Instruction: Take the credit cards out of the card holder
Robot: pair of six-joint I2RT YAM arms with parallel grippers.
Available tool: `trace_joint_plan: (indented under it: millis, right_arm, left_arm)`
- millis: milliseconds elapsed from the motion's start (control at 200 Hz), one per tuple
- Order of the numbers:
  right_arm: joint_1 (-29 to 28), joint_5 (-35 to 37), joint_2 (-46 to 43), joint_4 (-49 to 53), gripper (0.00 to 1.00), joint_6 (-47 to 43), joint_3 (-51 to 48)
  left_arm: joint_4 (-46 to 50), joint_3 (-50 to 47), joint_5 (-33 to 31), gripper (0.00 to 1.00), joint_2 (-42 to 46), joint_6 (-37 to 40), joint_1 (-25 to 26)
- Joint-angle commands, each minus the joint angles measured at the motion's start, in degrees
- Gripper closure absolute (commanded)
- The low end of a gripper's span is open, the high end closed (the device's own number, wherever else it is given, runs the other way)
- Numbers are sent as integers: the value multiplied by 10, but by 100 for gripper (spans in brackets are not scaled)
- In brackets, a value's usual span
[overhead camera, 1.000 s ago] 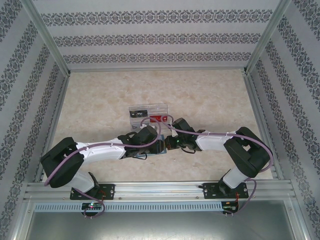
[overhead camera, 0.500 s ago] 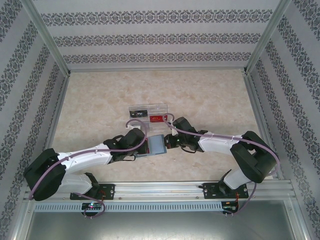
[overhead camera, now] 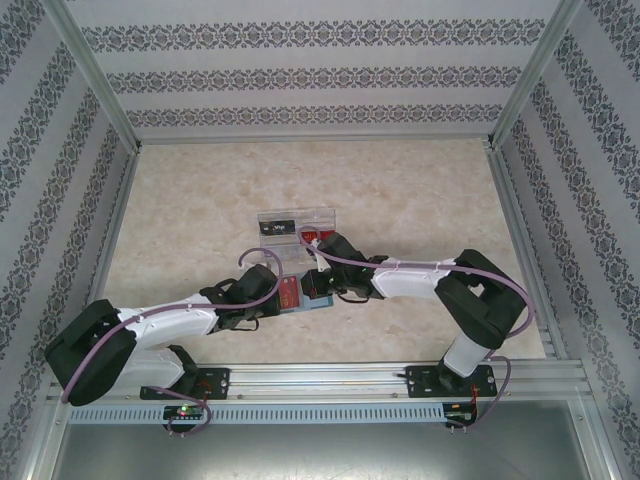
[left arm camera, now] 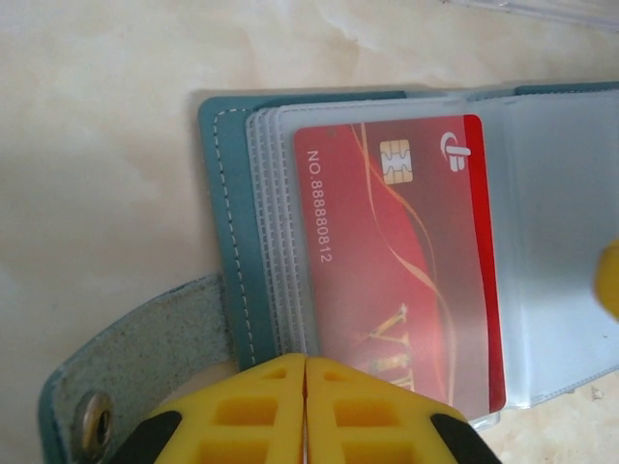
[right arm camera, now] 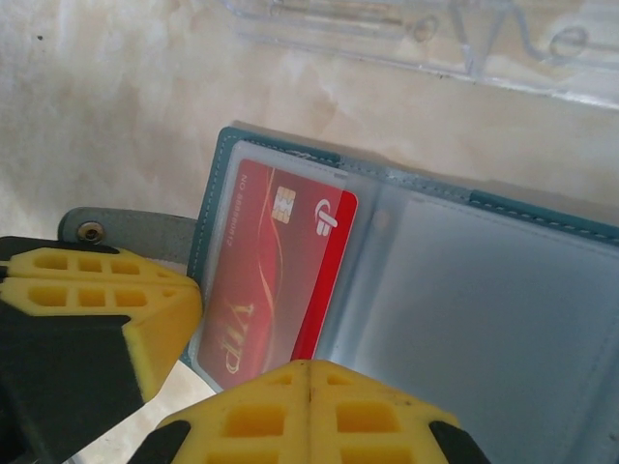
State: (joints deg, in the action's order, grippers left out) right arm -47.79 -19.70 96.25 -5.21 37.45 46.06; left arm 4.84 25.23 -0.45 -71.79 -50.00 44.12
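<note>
As both arms fold inward, left pincer (left arm camera: 306,406) and right pincer (right arm camera: 308,411) sit clenched. The left rests at the open card holder's (left arm camera: 232,242) edge, the right is over its middle.

The card holder (right arm camera: 503,319) lies spread open across the centre and right, a red card (right arm camera: 271,280) in its left sleeve. The right gripper (right arm camera: 309,387), fingertips pressed together, sits at bottom centre. The left gripper (right arm camera: 145,277) is at lower left, and a clear tray (right arm camera: 435,39) runs along the top.

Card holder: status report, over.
Both shut: left gripper at the left edge of the card holder, right gripper over its middle, grip unclear. Holder open flat, red card in its sleeve. Beyond it the clear tray, not in the way.
</note>
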Motion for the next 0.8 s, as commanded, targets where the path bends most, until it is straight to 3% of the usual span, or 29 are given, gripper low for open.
trace_joint_plan:
  millis: [0, 794]
  right_arm:
    - [-7, -21, 15, -10, 92, 17, 17]
    - [-10, -47, 64, -20, 86, 31, 34]
  left_arm:
    - [-19, -3, 1, 90, -4, -5, -7]
    - [-29, -5, 12, 91, -19, -10, -7]
